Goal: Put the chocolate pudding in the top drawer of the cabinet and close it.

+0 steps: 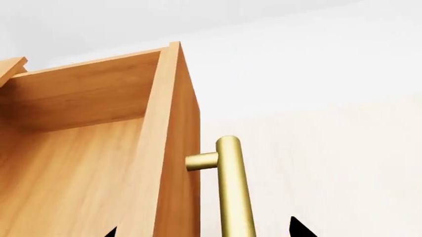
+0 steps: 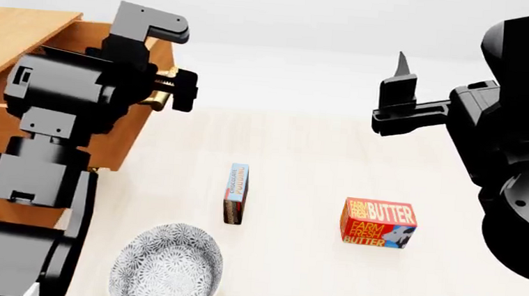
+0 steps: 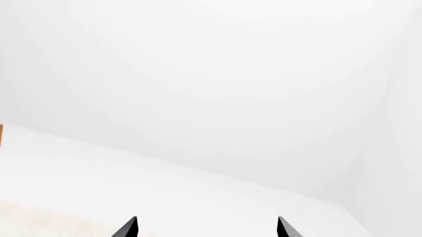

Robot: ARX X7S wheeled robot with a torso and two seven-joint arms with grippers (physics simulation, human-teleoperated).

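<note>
Plain white walls; pale, bare tabletop [image 2: 311, 277]. The cabinet [image 2: 11, 39] is seen at the left edge, its top drawer [image 1: 99, 128] pulled open and empty as far as shown. The left gripper [image 2: 164, 89] is set about the handle [image 1: 231, 182], fingers spread wide, not clamped. The pudding [image 2: 236, 193] lies mid-table, untouched, near a bowl [image 2: 167, 268] and a butter box [image 2: 378, 224]. The right gripper [image 3: 207, 228] is raised, wide, empty. Judged left: pick, place, close.
</note>
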